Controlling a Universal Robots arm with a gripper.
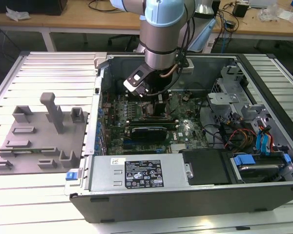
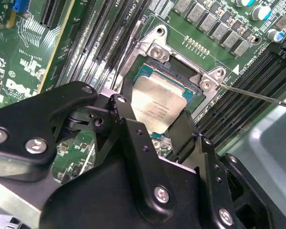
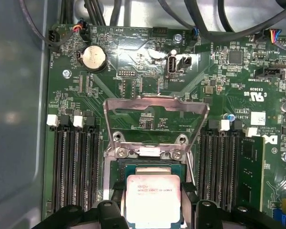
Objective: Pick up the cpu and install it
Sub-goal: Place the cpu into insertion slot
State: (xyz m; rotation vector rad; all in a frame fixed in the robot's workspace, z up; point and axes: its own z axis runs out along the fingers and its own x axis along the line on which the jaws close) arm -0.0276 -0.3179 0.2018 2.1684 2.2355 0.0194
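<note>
**Silver-topped cpu (image 2: 157, 106) held over the open socket (image 3: 145, 168)**

Grips the cpu by two opposite edges with the pincer (image 3: 155, 206) clamped on it. Holds it right over the socket on the green motherboard (image 3: 133, 62), just beside the raised metal frame (image 3: 157, 102). Cannot tell whether seated.

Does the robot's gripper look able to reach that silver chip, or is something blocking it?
Probably yes: the gripper sits right at the cpu, and the socket's hinged metal frame stands open, so nothing seems to block it.
</note>
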